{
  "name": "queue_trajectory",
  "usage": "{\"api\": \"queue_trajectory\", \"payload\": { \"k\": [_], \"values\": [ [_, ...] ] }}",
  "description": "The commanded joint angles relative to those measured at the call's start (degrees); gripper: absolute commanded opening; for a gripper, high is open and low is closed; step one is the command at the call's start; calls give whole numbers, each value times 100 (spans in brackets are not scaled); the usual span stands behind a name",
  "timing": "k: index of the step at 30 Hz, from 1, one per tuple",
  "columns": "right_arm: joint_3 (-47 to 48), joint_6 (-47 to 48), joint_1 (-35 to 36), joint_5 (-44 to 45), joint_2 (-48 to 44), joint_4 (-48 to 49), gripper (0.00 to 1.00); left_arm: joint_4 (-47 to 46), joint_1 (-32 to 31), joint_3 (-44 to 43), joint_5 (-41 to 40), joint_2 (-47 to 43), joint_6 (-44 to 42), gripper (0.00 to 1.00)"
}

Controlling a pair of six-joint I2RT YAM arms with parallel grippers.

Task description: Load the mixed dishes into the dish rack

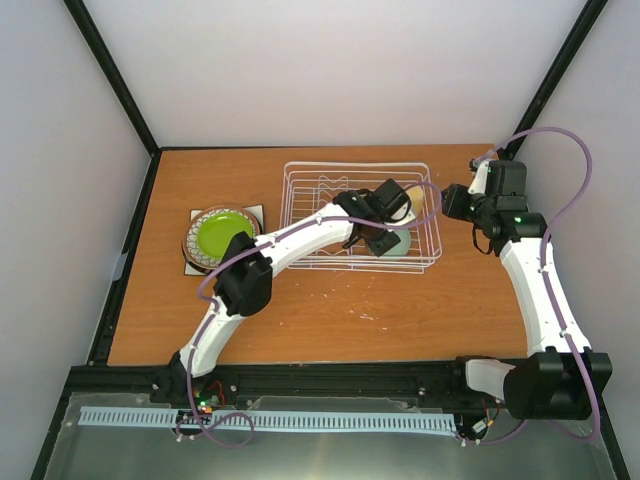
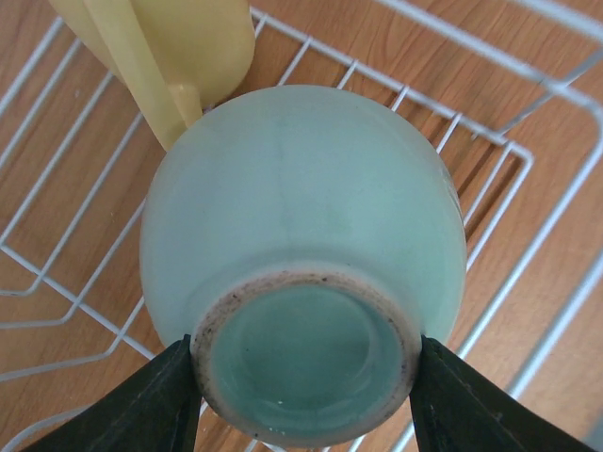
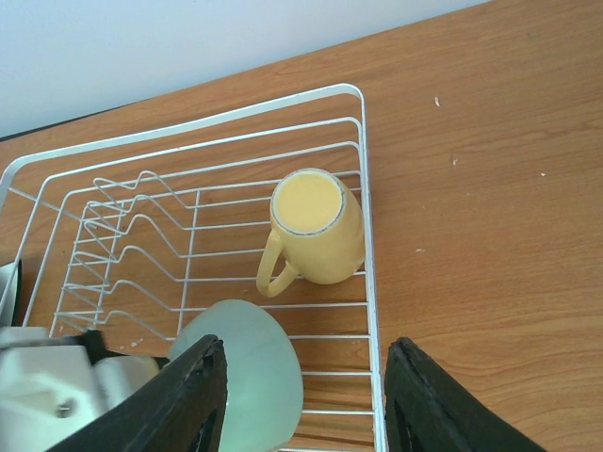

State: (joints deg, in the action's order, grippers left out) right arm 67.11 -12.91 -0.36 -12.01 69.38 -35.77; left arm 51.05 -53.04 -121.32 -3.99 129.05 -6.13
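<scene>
The pale mint bowl [image 2: 301,264] is gripped by the left jaws, whose dark fingers [image 2: 141,405] are pressed against either side of its foot ring. The bowl is turned so that its base faces the wrist camera. It is held within the near right corner of the dish rack [image 1: 300,190], just above or on the wires; which of the two cannot be told. The pale yellow handled mug [image 3: 316,226] is stood on end in the rack's right part, just behind the bowl, with its handle turned towards the bowl's side. Whether the two touch cannot be made out. The wavy dividers [image 3: 122,226] are seen further left in the rack. The right jaws are held partly open with nothing between them, above the rack's right rim and the bare worktop [image 1: 350,310] beside it. To the left of the rack, well apart from it, a stack is seen on the worktop: the white square plate [image 1: 255,211] at the bottom, the petal-patterned plate [image 1: 190,250] on it, and the lime-green small plate [image 1: 222,234] on top. The left arm [image 1: 300,235] is stretched across from the stack's side to the rack.
</scene>
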Motion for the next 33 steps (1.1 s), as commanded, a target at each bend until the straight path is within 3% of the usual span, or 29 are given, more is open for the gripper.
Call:
{"api": "queue_trajectory", "payload": {
  "k": [1, 15, 18, 20, 23, 33],
  "values": [
    [21, 90, -17, -66, 28, -30, 47, -14, -145, -353, -578, 84, -205, 1],
    [11, 68, -29, -400, 219, 44, 47, -76, -319, -461, -907, 601, -344, 1],
    [-5, 64, -33, -438, 240, 49, 47, -110, -349, -472, -915, 661, -343, 8],
    [-7, 67, -33, -463, 258, 47, 47, -125, -362, -480, -931, 681, -338, 19],
    [-16, 62, -34, -510, 293, 53, 47, -152, -374, -480, -937, 707, -340, 29],
    [-24, 58, -34, -681, 394, 60, 48, -138, -456, -458, -880, 769, -319, 39]
  ]
}}
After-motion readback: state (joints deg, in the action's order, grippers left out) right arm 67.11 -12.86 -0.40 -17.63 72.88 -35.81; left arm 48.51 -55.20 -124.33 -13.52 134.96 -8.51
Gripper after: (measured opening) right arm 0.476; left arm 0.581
